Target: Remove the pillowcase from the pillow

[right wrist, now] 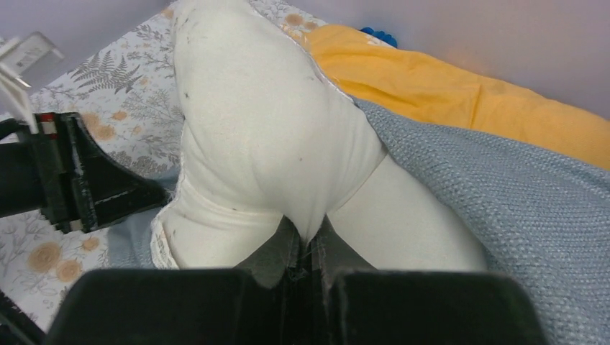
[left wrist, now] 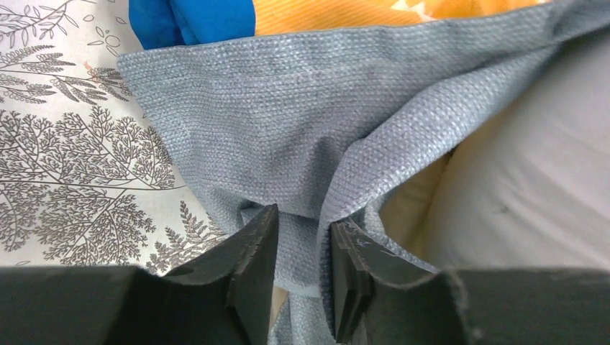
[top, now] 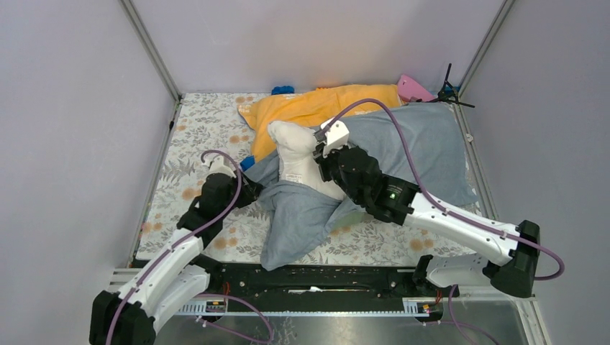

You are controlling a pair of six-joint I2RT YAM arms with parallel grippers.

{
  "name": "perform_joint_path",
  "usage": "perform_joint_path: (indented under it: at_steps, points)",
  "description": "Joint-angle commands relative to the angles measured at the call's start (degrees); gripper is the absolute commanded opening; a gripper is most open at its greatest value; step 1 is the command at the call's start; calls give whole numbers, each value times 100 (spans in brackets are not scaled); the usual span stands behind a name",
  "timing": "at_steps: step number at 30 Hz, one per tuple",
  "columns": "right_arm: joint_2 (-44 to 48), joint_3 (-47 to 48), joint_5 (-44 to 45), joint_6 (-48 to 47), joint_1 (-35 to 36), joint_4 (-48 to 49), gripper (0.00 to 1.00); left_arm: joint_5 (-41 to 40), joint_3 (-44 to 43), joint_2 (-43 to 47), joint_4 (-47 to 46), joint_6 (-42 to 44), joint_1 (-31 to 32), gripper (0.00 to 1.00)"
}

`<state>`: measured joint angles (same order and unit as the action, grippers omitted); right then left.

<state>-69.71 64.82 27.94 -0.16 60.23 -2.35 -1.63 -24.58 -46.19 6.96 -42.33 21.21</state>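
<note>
The grey-blue pillowcase [top: 403, 144] lies across the middle of the table, with a loose flap [top: 298, 215] hanging toward the near edge. A corner of the white pillow [top: 295, 154] sticks out of its opening. My right gripper [top: 319, 152] is shut on a pinch of the white pillow [right wrist: 273, 144], seen close in the right wrist view. My left gripper [top: 253, 192] is partly open around a fold of the pillowcase [left wrist: 302, 129] at its left edge; the fabric runs between the two fingers [left wrist: 252, 266]. The pillow [left wrist: 525, 165] shows inside the opening.
An orange-covered pillow [top: 324, 108] lies behind, touching the grey case. Bright blue fabric [top: 283, 90] [left wrist: 194, 18] sits at the back and peeks out beside the left gripper. A pink object [top: 413, 88] and a black clip [top: 449, 92] are at the back right corner. The table has a floral cloth [top: 201, 136].
</note>
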Motion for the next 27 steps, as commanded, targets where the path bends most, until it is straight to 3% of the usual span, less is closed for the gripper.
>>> perform_joint_path:
  at_steps: [1, 9, 14, 19, 27]
  points:
    - [-132, 532, 570, -348, -29, 1268, 0, 21, -504, 449, 671, 384, -21, 37]
    - [-315, 378, 508, -324, -29, 1325, 0, 381, -1338, 1124, 1297, 251, -12, 56]
    - [-219, 188, 384, -303, -29, 1363, 0, 575, -1899, 1340, 1360, 353, -12, 77]
    - [-143, 31, 251, -186, -26, 1369, 0, 1292, -1970, 1105, 812, 481, -12, 79]
    - [-172, -14, -124, -19, -28, 1316, 0, 2425, -1894, 354, -321, 288, -5, 74]
